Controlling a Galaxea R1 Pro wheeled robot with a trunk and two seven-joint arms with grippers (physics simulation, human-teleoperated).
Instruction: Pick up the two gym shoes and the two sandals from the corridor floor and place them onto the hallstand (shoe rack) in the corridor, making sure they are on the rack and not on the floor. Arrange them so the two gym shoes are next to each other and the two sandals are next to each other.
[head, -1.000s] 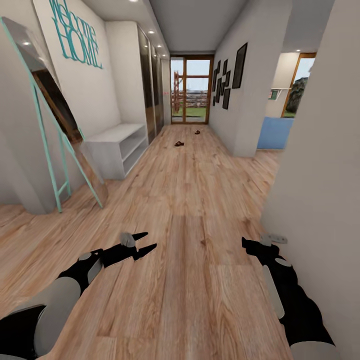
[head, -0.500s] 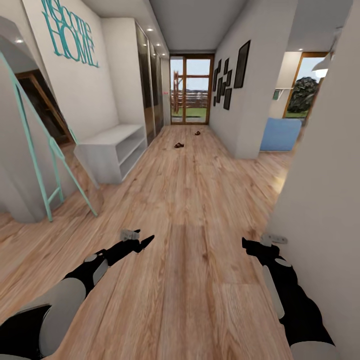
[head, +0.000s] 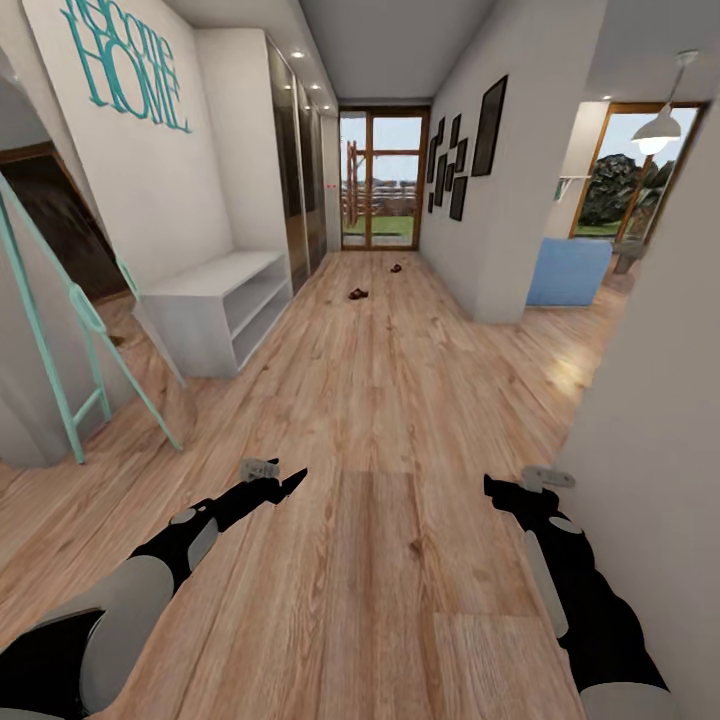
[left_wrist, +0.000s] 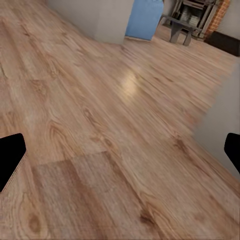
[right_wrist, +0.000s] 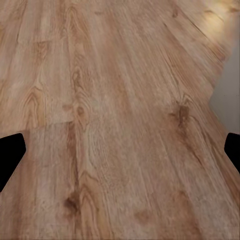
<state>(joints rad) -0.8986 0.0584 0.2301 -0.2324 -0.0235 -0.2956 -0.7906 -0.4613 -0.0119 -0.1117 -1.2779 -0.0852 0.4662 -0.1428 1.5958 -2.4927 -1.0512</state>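
**Corridor ahead, both arms empty**

I see the two sandals (head: 357, 293) far down the corridor floor (head: 380, 420), small brown shapes well apart from each other, one nearer (head: 357, 293), one further toward the glass door (head: 380, 180); a low white two-tier rack (head: 215, 305) stands against the wall on my left, beside a teal-framed mirror (head: 70, 330); my left gripper (head: 285, 485) and right gripper (head: 492, 487) hover low over the planks, each spread wide and holding nothing, fingertips at the edges of both wrist views.

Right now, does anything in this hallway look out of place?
Yes: two small brown sandals lie apart on the corridor floor far down the hall, near the glass door, not together.
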